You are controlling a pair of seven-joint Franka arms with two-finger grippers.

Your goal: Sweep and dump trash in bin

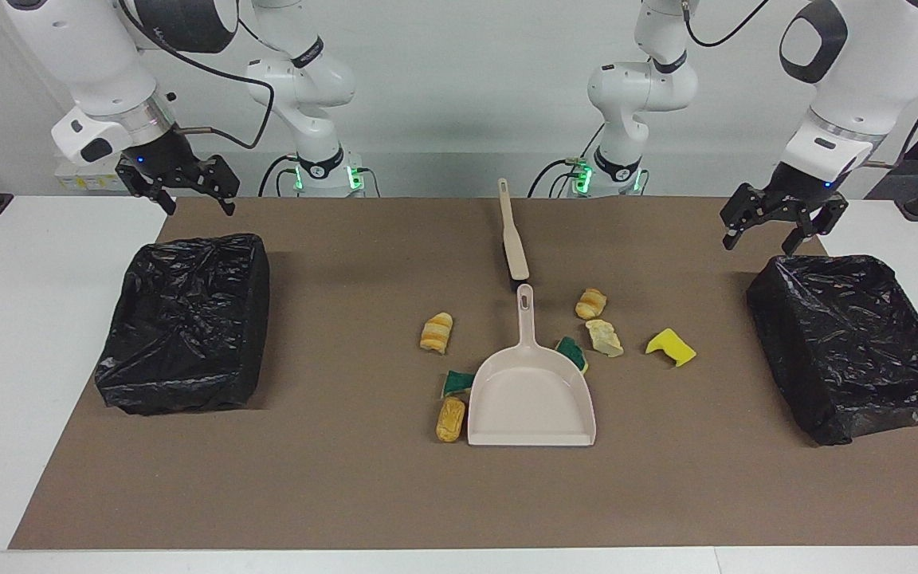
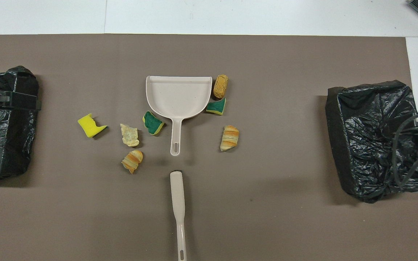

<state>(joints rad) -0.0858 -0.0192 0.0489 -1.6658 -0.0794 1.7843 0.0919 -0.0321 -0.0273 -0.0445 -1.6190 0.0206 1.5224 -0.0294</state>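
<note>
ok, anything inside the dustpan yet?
Nothing: the dustpan pan shows bare in both views. All seven trash scraps lie on the mat around it. Whatever is beneath the pan is hidden.

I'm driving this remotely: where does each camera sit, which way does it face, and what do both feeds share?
Facing view: high across the table, looking at the robots; both arms show, the left hand open over one black-lined bin, the right hand open over the other bin.
Overhead view: above the robots' end, looking steeply down and forward; only parts of the hands show at the side edges.
Shared: dustpan, brush, the trash and both bins, half a turn apart.
</note>
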